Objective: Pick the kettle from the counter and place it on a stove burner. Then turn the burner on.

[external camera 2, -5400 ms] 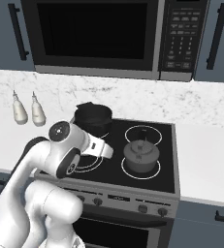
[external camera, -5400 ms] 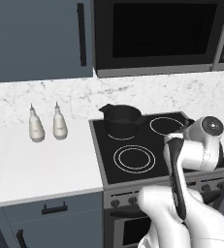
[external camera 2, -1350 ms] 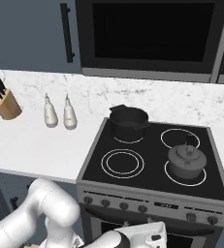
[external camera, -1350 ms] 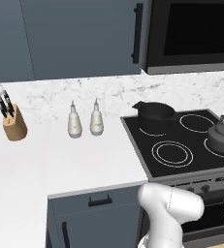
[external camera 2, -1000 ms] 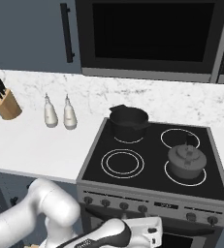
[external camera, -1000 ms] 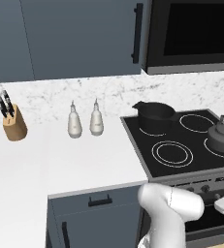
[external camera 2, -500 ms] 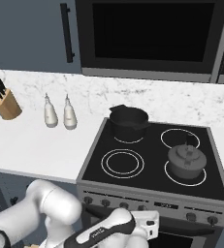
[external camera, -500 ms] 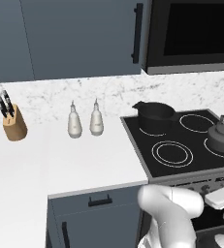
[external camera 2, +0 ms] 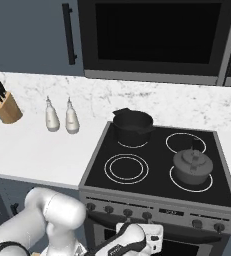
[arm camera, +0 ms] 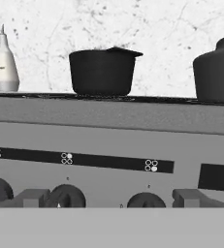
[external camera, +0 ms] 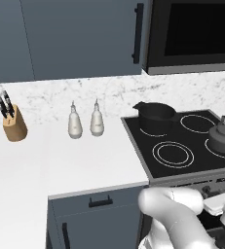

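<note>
Right base view shows the small, squat, dark-grey kettle (external camera 2: pixel 192 168) with its domed lid sitting on the front right thin white ring burner (external camera 2: pixel 191 179) of the glossy black glass cooktop (external camera 2: pixel 159 167), so the placing half of the job looks done and the switching-on is what remains. The wider dark pot with two side handles (external camera 2: pixel 132 126) stands on the back left ring, and the front left ring is bare. On the smooth white countertop (external camera 2: pixel 37 145) to the left stand two white bottles (external camera 2: pixel 61 116) close together and a wooden knife block (external camera 2: pixel 6 108) further off by the wall.

The white arm is folded low in front of the range, its two-finger gripper (external camera 2: pixel 153 243) down below the row of dark round knobs (external camera 2: pixel 119 210) on the grey control panel (external camera 2: pixel 157 212); that posture fits reaching for a knob rather than for anything on top. In the hand view the camera looks level at the panel: three knobs (arm camera: pixel 65 197) sit along the bottom, each under a small four-dot burner marker (arm camera: pixel 151 165) on a black strip, with the kettle (arm camera: pixel 216 68) looming at upper right and the pot (arm camera: pixel 103 71) at centre. The grey fingers (arm camera: pixel 28 198) stand well apart at either side, released and holding nothing, with two knobs between them.

Judging by the markers, the knob to pick is the one mapped to the front right ring; choosing a neighbour would heat the wrong burner.
</note>
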You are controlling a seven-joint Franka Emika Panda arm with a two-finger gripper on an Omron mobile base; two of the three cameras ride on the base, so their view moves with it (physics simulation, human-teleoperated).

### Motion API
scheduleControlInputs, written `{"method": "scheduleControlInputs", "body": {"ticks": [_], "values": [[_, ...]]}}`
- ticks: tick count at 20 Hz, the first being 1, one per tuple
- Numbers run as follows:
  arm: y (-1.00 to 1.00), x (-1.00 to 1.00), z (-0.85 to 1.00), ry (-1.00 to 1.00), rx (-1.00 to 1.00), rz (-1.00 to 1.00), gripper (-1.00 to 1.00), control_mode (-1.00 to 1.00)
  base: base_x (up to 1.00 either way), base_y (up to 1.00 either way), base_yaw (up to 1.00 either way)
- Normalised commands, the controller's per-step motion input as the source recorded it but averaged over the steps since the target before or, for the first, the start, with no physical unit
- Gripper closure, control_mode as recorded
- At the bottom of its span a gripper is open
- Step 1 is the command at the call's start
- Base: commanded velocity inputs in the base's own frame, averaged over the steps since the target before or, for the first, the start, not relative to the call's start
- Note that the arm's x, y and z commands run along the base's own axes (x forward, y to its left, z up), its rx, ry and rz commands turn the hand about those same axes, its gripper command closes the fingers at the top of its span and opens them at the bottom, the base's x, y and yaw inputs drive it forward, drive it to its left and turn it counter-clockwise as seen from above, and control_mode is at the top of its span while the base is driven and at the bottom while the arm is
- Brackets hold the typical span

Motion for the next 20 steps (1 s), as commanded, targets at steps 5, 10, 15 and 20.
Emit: {"method": "scheduleControlInputs", "body": {"ticks": [5, 10, 15, 20], "values": [[-0.18, 0.21, -0.2, -0.06, 0.02, 0.0, -1.0, -1.0, 0.0, 0.0, 0.0], [-0.04, 0.15, -0.16, -0.06, 0.0, 0.0, -1.0, -1.0, 0.0, 0.0, 0.0], [0.0, 0.15, -0.06, -0.07, 0.0, 0.0, -1.0, -1.0, 0.0, 0.0, 0.0], [-0.05, 0.22, -0.08, -0.01, 0.0, 0.0, -1.0, -1.0, 0.0, 0.0, 0.0]]}}
